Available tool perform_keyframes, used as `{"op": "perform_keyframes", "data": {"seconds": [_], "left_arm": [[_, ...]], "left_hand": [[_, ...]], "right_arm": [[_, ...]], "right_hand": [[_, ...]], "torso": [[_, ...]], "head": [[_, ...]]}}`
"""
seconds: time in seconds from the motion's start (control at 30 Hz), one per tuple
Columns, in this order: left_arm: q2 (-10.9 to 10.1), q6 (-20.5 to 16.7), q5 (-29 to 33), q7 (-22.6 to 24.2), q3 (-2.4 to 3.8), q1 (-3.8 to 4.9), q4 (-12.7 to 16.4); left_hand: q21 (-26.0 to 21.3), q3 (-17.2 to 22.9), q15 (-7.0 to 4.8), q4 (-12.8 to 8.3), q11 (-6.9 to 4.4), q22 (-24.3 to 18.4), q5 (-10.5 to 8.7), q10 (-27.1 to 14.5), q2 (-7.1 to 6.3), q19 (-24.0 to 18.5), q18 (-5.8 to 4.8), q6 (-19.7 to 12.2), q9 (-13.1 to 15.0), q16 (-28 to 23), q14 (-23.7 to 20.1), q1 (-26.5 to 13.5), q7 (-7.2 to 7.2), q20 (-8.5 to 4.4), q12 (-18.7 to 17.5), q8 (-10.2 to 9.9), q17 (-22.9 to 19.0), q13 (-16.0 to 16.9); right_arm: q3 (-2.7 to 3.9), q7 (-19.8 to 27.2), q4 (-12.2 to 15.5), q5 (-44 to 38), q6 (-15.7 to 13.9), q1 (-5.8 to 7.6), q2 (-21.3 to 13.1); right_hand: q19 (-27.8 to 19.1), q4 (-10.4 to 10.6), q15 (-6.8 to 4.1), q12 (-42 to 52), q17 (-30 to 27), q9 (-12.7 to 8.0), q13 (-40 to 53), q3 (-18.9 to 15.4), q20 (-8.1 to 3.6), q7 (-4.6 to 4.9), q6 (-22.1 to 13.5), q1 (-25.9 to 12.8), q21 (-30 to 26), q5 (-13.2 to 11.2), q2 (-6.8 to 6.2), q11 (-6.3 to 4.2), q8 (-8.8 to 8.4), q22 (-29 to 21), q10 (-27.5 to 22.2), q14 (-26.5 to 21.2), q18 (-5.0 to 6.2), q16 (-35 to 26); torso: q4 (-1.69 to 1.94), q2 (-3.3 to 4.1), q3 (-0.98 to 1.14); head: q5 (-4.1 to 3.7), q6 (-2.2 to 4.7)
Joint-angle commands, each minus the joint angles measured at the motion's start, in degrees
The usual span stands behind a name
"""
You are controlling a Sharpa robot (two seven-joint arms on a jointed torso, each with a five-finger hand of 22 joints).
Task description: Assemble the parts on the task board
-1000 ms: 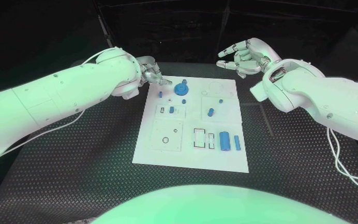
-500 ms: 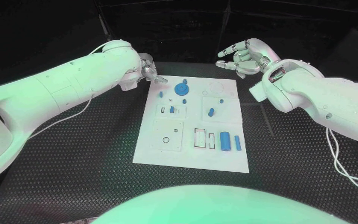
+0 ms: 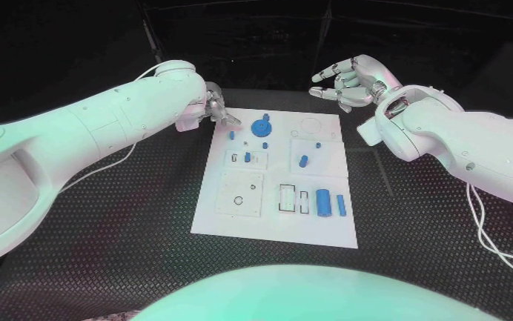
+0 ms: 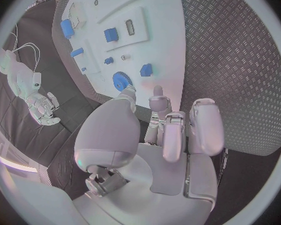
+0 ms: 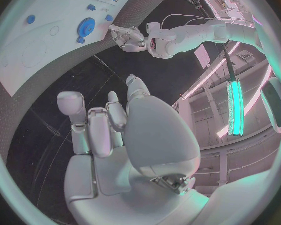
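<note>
- The white rectangular task board (image 3: 276, 213) lies flat in the middle of the black, ridged table (image 3: 128, 262), its long side running away from the robot.
- The left silver many-fingered hand (image 3: 217, 108) hangs at the board's far left corner, mostly hidden behind its own white arm in the head view. In the left wrist view the same hand (image 4: 172, 130) shows its fingers lying close side by side and pointing toward the board, with nothing visible between them; whether any fingertip touches the board I cannot tell.
- The round blue toothed disc with a raised stub (image 3: 262, 124) stands at the far end of the board, just beside the left hand's fingertips (image 3: 230, 120). In the left wrist view this disc (image 4: 121, 79) sits just ahead of the thumb tip.
- The right silver many-fingered hand (image 3: 348, 84) is raised beyond the board's far right corner, well apart from the board, its fingers spread and loosely curled, holding nothing. The right wrist view (image 5: 109, 120) shows the same empty palm.
- A small blue peg (image 3: 231, 135) stands near the board's left edge, and another blue piece (image 3: 247, 157) sits in a small square frame just nearer the robot.
- A short oval blue piece (image 3: 304, 161) lies in the middle of the right half.
- Near the right edge, two blue cylinders, a thick one (image 3: 323, 203) and a slim one (image 3: 341, 204), lie side by side next to a dark-outlined rectangular slot (image 3: 285, 197).
- A small dark ring (image 3: 237, 200) rests in the left square panel.
</note>
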Motion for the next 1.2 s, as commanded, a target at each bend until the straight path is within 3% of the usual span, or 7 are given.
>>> {"op": "perform_keyframes", "data": {"seconds": [0.03,0.47,1.2], "left_arm": [[0.3,2.5,0.1,0.2,-0.17,0.14,-0.4],[1.2,4.4,0.3,-0.1,-0.91,0.07,-0.9],[1.8,5.5,0.5,-0.1,-1.04,0.0,-1.1]], "left_hand": [[-0.1,-0.5,0.36,-0.1,0.11,0.1,-0.4,-0.5,0.54,0.0,0.03,0.3,-0.1,0.2,6.0,-0.1,0.06,0.49,-0.3,-0.2,15.1,-0.1],[-0.1,-0.9,0.32,-0.2,0.03,0.2,-0.5,-0.5,1.16,0.1,0.03,1.0,-0.5,0.2,6.0,1.1,-0.06,0.49,-0.3,-0.4,15.1,-0.4],[-0.2,-1.8,0.16,-0.7,-0.21,0.3,-0.45,-0.3,2.5,0.1,0.03,2.4,-1.2,0.2,6.0,4.4,-0.34,0.39,-0.1,-0.6,15.1,-0.6]], "right_arm": [[0.05,0.2,0.0,0.2,0.0,0.1,0.2],[0.05,0.0,-0.2,0.2,-0.1,0.1,0.4],[0.05,0.0,-0.4,0.2,0.1,0.1,0.6]], "right_hand": [[0.1,0.1,-0.37,0.1,0.0,-0.1,0.0,-0.3,-0.24,-0.33,-0.2,-0.4,-0.3,0.1,0.29,-0.21,0.11,-0.1,0.4,2.5,0.42,-0.1],[0.1,0.0,-0.39,0.1,0.0,-0.1,0.0,-0.2,-0.25,-0.34,-0.1,-0.2,-0.3,0.5,0.51,-0.23,0.17,-0.1,0.4,2.5,0.43,-0.2],[0.1,0.0,-0.4,0.1,0.0,0.0,0.0,-0.1,-0.26,-0.35,-0.1,-0.1,-0.3,0.7,0.58,-0.24,0.21,-0.1,0.4,2.5,0.42,-0.2]], "torso": [[0.02,-0.01,0.05],[-0.04,-0.02,0.05],[-0.03,-0.02,0.06]], "head": [[0.12,0.01],[0.25,0.01],[0.31,0.01]]}}
